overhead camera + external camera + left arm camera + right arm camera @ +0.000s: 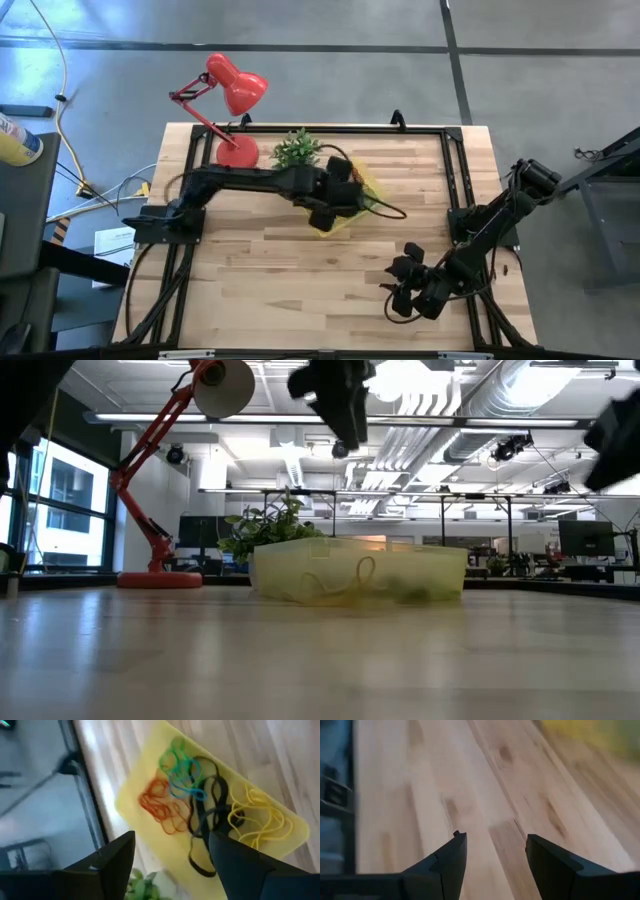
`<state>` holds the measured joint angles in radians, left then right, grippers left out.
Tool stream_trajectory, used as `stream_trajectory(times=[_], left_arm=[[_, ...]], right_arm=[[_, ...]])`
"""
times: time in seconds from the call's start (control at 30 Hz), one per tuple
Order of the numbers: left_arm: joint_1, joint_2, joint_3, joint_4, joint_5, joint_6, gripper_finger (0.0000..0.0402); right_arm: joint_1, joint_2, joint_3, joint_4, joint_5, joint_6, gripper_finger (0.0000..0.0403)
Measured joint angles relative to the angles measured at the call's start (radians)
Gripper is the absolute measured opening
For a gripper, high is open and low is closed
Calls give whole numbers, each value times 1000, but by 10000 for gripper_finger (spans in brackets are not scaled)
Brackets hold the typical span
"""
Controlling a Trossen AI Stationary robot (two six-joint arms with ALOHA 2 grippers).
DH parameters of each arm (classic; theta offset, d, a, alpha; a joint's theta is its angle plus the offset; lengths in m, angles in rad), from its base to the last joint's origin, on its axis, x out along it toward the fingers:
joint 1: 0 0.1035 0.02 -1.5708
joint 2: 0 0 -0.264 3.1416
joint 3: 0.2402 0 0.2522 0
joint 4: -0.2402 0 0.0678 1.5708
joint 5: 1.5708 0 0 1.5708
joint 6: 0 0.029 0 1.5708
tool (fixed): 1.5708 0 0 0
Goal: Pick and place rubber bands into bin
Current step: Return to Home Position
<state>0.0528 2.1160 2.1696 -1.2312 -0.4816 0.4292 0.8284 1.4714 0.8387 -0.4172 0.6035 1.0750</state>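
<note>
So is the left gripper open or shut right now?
Open. The left wrist view shows a wide, empty gap between the left gripper's fingers, above the bin with bands inside.

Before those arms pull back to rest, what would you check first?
1. The left claw is open and empty: ok.
2. The right claw is open, empty, over bare table: ok.
3. The rubber bands lie inside the bin: ok.
4. The black loop beside the bin is band or cable: cannot tell.
5. No bands left under the arms: cannot tell.
</note>
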Motion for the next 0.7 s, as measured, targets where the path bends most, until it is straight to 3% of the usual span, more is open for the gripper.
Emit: stream_trajectory(times=[0.17, 0.3, 0.47, 0.7], left_arm=[[-27, -159, -110, 232, 105, 74, 245], [-48, -307, -280, 357, 183, 97, 244], [-48, -523, -594, 553, 199, 86, 244], [-48, -833, -1102, 1027, 375, 55, 244]], right_arm=[[-51, -71, 1, 117, 94, -145, 193], [-107, -164, 1, 154, 106, -298, 193], [-199, -294, -1, 149, 71, -441, 193], [-373, -417, -2, 101, -74, -586, 193]])
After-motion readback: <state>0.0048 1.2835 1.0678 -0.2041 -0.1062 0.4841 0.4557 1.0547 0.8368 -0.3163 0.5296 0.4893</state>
